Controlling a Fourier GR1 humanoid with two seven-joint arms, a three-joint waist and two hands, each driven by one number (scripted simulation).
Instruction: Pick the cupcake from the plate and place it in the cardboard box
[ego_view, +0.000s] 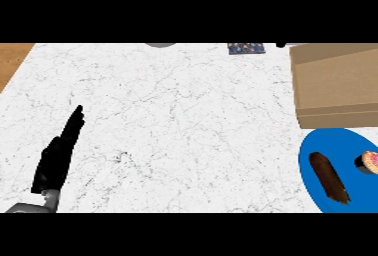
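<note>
our left hand (57, 155) rests at the lower left with fingers straight and pressed together; our right hand is out of sight. the cupcake (368, 162) sits on the blue plate (317, 150), beside the cardboard box (332, 82), so we should approach from the right.

We find no readable text anywhere. The small dark patterned packet (246, 48) (top edge) shows only blurred specks.

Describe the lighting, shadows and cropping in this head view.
Head view: even, flat light with no glare on the marble counter; no strong shadow beside the left hand; the cupcake, blue plate and cardboard box are cropped by the right edge.
</note>
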